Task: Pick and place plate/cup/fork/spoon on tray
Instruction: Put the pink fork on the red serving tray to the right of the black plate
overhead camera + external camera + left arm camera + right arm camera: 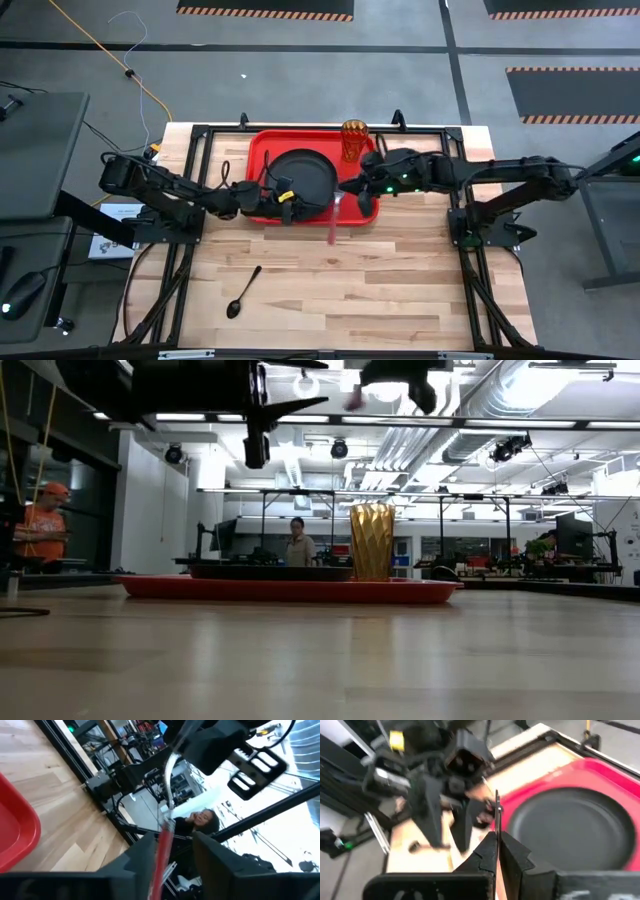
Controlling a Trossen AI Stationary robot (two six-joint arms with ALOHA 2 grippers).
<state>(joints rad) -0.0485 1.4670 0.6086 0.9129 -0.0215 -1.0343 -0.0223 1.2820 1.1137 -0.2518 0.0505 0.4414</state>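
Note:
The red tray (258, 150) lies at the table's far middle, with the black plate (305, 172) on it. The amber cup (354, 140) stands upright in the tray's far right corner and also shows in the low view (372, 540). The dark spoon (243, 292) lies flat on the wood near the front. My right gripper (358, 192) is shut on the fork (334, 222), high above the tray's near right edge. My left gripper (283, 197) is open and empty above the plate's near edge, its fingers (427, 815) apart and facing the fork (161, 855). My right gripper pinches the fork's silvery end (497, 817) between its two fingers, coming from the table's right. The fork is lifted clear of tray and table. Its reddish-pink handle (333, 230) sticks out toward the table's near edge.
Black frame rails (190, 180) run along the table's left and right sides. Bare wood (400, 290) lies between the tray and the near edge. People stand in the room beyond the table (297, 540).

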